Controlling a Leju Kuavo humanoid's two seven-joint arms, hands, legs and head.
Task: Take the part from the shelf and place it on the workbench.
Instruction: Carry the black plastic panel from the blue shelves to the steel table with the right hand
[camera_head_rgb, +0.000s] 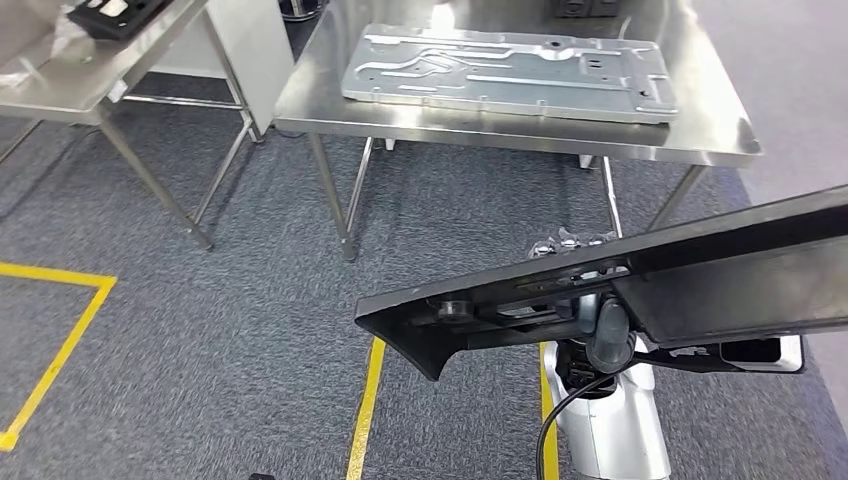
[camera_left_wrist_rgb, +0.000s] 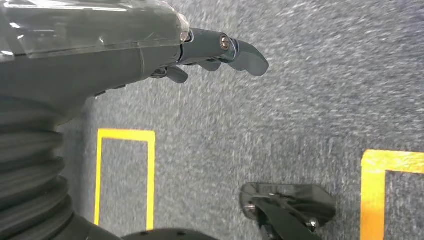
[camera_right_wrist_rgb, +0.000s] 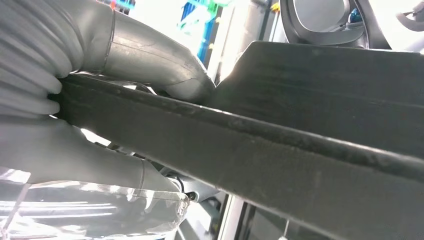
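Observation:
The part is a long, flat black panel (camera_head_rgb: 640, 280), tilted and held above the carpet at the lower right of the head view. My right hand (camera_right_wrist_rgb: 35, 95) grips its edge (camera_right_wrist_rgb: 260, 145), thumb (camera_right_wrist_rgb: 155, 55) on one face and the other fingers mostly hidden behind it. In the head view the silver right forearm (camera_head_rgb: 610, 420) rises under the panel. The steel workbench (camera_head_rgb: 500, 135) stands ahead, beyond the panel. My left hand (camera_left_wrist_rgb: 220, 50) hangs over the carpet with its fingers stretched out and nothing in them.
A large embossed metal plate (camera_head_rgb: 510, 70) lies on the workbench top. A second steel table (camera_head_rgb: 80, 95) with a black tray (camera_head_rgb: 115, 15) stands to the left. Yellow tape lines (camera_head_rgb: 365, 410) mark the grey carpet between me and the tables.

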